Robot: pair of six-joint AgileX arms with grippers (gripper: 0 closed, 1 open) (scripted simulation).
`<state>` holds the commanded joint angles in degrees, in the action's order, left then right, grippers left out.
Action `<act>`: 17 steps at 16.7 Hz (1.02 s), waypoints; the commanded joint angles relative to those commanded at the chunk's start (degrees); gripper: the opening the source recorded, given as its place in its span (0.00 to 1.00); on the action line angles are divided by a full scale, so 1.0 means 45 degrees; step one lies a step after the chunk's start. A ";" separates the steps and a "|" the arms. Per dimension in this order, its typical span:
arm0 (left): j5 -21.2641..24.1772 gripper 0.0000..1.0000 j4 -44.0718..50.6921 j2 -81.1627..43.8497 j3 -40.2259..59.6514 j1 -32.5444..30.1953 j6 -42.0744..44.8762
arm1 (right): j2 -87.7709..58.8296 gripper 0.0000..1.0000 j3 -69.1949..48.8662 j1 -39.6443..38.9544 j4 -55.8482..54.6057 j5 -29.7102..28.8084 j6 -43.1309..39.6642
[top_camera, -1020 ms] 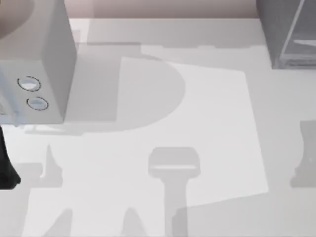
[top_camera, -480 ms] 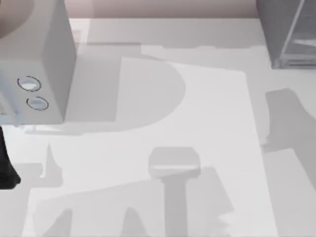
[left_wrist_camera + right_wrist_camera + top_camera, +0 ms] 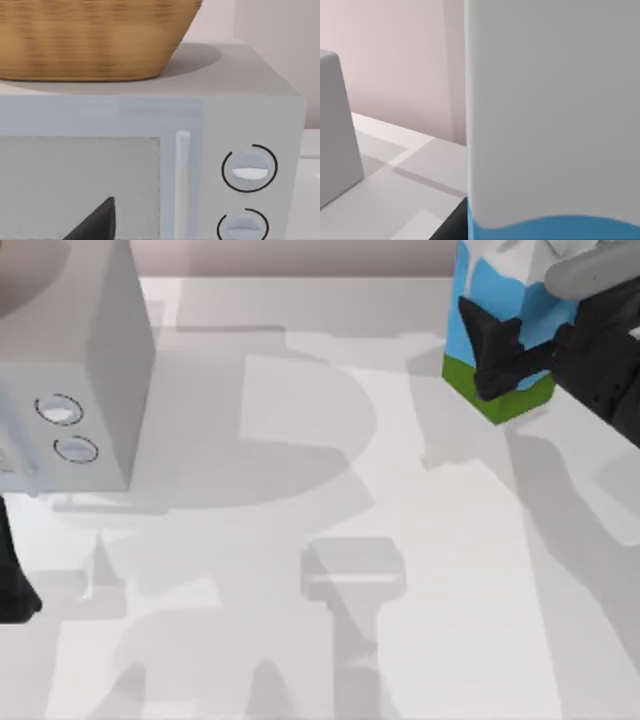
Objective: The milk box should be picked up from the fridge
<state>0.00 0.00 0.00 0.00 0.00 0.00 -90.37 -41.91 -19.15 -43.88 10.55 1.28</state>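
Right gripper (image 3: pixel 510 355) pinches the milk box (image 3: pixel 505 315) aloft at the table's two o'clock corner, the lift step apparently achieved; next, a steady hold, while the left arm idles by the microwave (image 3: pixel 70 370).

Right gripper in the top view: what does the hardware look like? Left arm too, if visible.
The right gripper is matte black, with chunky angular fingers tapering to blunt tips, on a blocky black wrist; a rounded pale grey housing sits on top. No cables or markings can be made out. The left arm shows as a plain black sliver at the top view's left edge.
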 joint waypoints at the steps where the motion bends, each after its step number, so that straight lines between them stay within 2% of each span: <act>1: 0.0000 1.00 0.0000 0.0000 0.0000 0.0000 0.0000 | -0.1336 0.00 -0.0582 -0.0273 -0.0610 0.0150 0.0028; 5: 0.0000 1.00 0.0000 0.0000 0.0000 0.0000 0.0000 | -0.5365 0.00 -0.2688 -0.1203 -0.2808 0.0655 0.0025; 8: 0.0000 1.00 0.0000 0.0000 0.0000 0.0000 0.0000 | -0.6998 0.00 -0.3782 -0.1656 -0.3947 0.0900 -0.0054; 17: 0.0000 1.00 0.0000 0.0000 0.0000 0.0000 0.0000 | -0.7662 0.00 -0.4285 -0.1762 -0.4300 0.0940 -0.0089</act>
<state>0.00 0.00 0.00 0.00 0.00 0.00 -124.85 -61.20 -27.08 -63.23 14.78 0.88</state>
